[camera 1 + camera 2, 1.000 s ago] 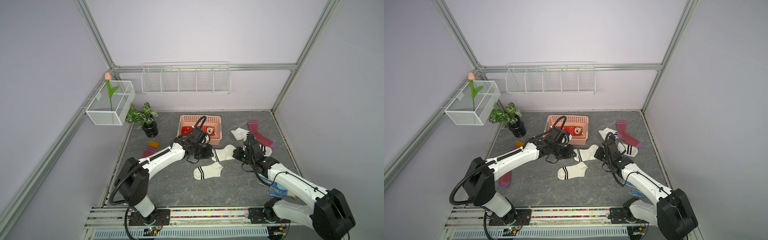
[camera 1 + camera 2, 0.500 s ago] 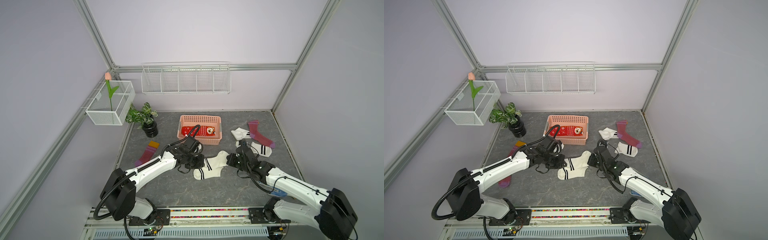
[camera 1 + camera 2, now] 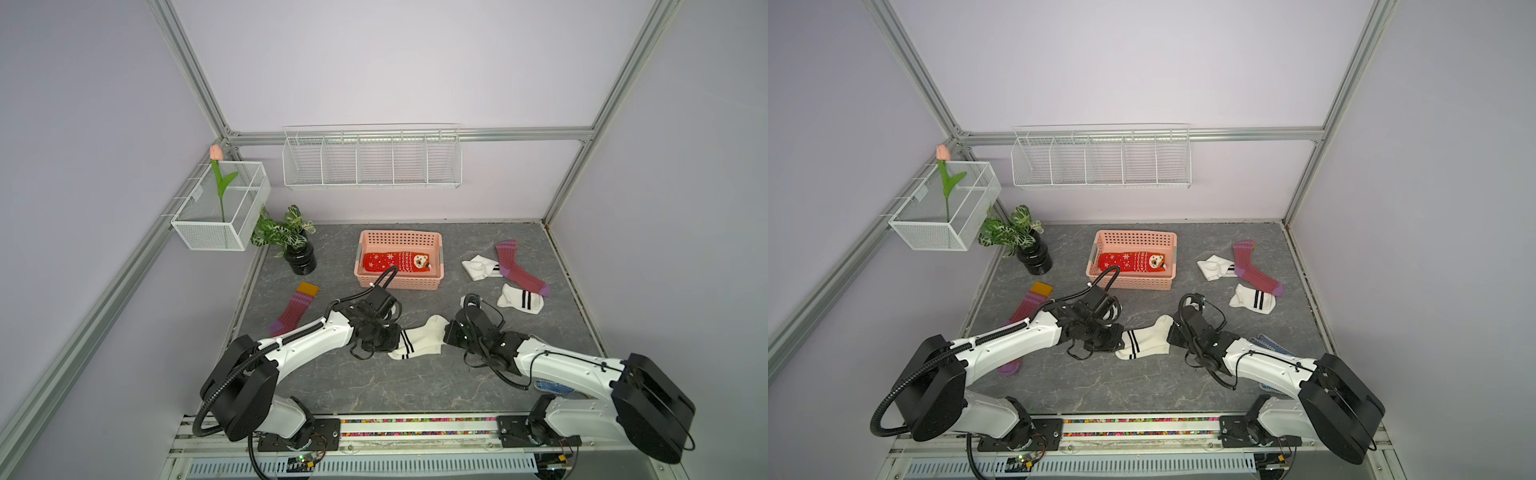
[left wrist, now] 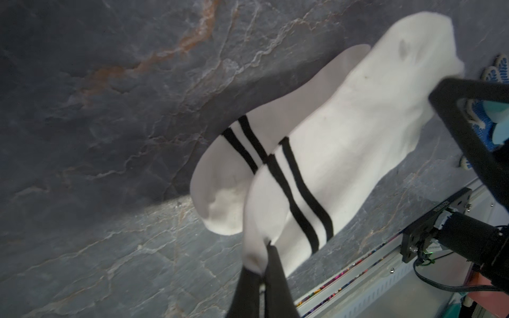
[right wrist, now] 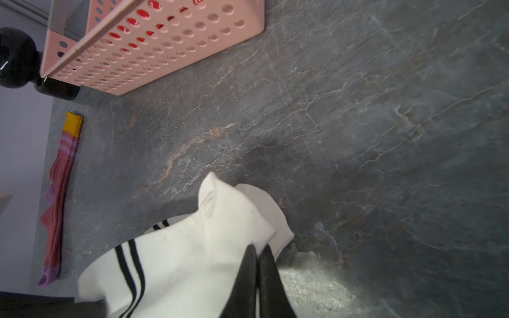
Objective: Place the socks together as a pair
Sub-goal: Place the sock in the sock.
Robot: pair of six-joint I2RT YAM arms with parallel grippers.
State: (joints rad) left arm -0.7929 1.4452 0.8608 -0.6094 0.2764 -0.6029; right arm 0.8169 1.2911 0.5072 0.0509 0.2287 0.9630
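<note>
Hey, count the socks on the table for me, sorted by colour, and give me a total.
White with black stripes: 4 (lifted sock, sock under it, folded sock, flat white sock)
Maroon ribbed: 2 (left maroon sock, right maroon sock)
Red with snowflakes: 1 visible (red sock in the pink basket; a second beneath cannot be told)
Total: 7 visible

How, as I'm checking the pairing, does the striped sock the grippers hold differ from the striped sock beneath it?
The held sock is pinched, jaws shut, by the left gripper at its toe end and the right gripper at the other end; the lower sock lies free on the table. The held sock is on top; the lower sock is partly covered. Both are white with two black stripes.
</note>
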